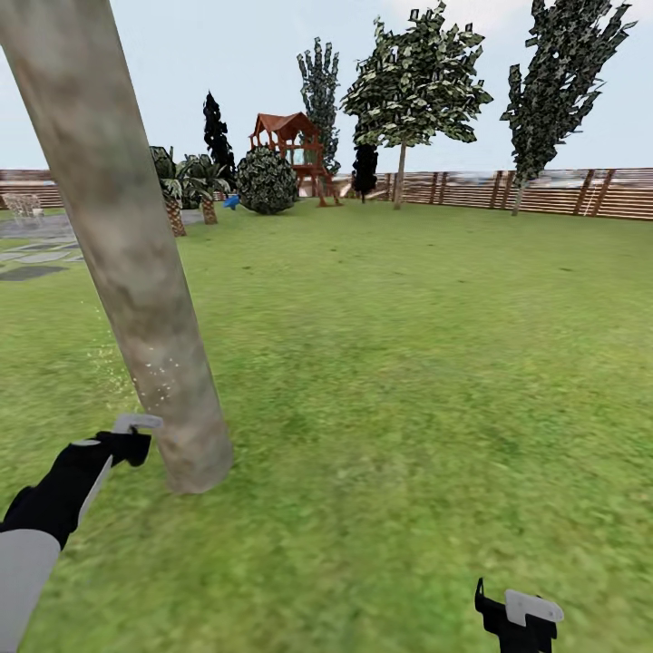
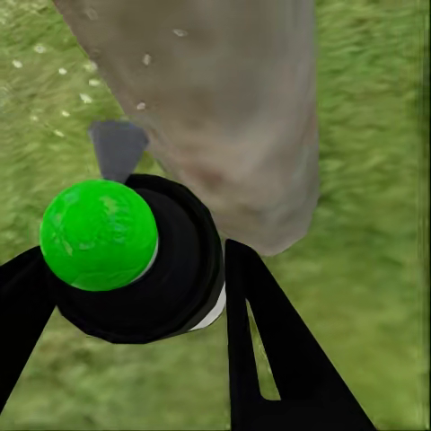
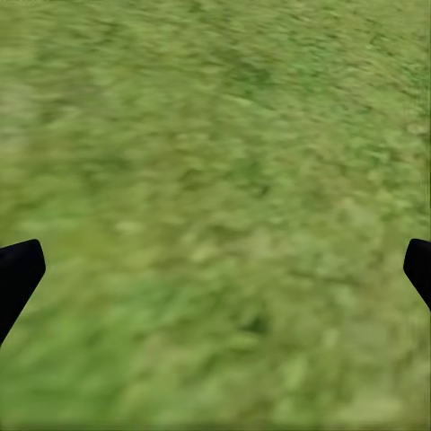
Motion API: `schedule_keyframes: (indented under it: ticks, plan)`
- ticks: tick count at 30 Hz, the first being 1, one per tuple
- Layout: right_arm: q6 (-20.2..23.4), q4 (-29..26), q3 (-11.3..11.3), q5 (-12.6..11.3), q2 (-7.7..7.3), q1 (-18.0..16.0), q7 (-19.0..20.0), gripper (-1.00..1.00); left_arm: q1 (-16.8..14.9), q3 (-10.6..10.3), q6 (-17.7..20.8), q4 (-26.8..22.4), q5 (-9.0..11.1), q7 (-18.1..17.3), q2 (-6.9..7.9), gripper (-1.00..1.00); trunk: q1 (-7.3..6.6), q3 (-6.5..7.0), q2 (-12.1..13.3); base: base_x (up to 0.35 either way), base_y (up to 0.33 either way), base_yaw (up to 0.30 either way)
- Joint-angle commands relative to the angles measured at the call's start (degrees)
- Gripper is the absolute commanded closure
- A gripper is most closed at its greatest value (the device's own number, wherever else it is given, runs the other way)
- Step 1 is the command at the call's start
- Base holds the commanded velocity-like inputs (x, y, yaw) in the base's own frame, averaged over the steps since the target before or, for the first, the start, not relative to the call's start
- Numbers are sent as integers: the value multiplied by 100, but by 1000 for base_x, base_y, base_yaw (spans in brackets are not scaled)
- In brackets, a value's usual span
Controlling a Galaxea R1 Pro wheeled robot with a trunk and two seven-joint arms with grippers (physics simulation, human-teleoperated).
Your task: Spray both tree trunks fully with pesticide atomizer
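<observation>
A thick, mottled grey-brown tree trunk (image 1: 136, 272) rises at a slant from the lawn at the left, with its base close in front of me. My left gripper (image 1: 130, 443) is just left of the base, shut on the pesticide atomizer (image 2: 171, 269). The atomizer has a black body, a green ball top (image 2: 99, 233) and a grey nozzle (image 2: 117, 148) that points at the trunk (image 2: 224, 108). Tiny white specks of pesticide (image 1: 159, 376) dot the lower bark and drift to its left. My right gripper (image 1: 517, 617) hangs low at the right, open over bare grass (image 3: 215, 215).
Green lawn stretches ahead to a brown slat fence (image 1: 544, 190). By the fence stand a leafy tree with a bare trunk (image 1: 413, 86), a taller tree (image 1: 562, 82), a round shrub (image 1: 267, 181), short palms (image 1: 186, 186) and a red play tower (image 1: 295, 150). Grey paving (image 1: 36, 258) lies far left.
</observation>
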Motion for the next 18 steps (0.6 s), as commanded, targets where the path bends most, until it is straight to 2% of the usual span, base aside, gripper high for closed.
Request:
schedule_keyframes:
  ticks: [1,3,4,6,10,14,18]
  plan:
    - [1,0,0,0,0,0,0,-100,-12,1,9,6,-5,-60,6,100,0,0,0,0,0,0]
    - [1,0,0,0,0,-4,0,-100,-148,23,103,-30,-38,-347,80,100,0,0,0,0,0,0]
    - [4,0,0,0,0,-5,0,-100,-364,28,255,-46,-47,-453,192,100,0,0,0,0,0,0]
    - [3,0,0,0,0,-3,0,-100,-560,28,520,-71,-52,-509,294,100,0,0,0,0,0,0]
    - [3,0,0,0,0,-3,0,-100,-564,-16,627,-80,-58,-519,315,100,0,0,0,7,0,0]
    - [-1,0,0,0,0,-3,0,-100,-567,-5,643,-109,-57,-520,314,100,0,0,0,215,0,0]
    - [0,0,0,0,0,-1,0,-100,-565,-7,669,-446,-64,-520,308,100,0,0,0,72,0,0]
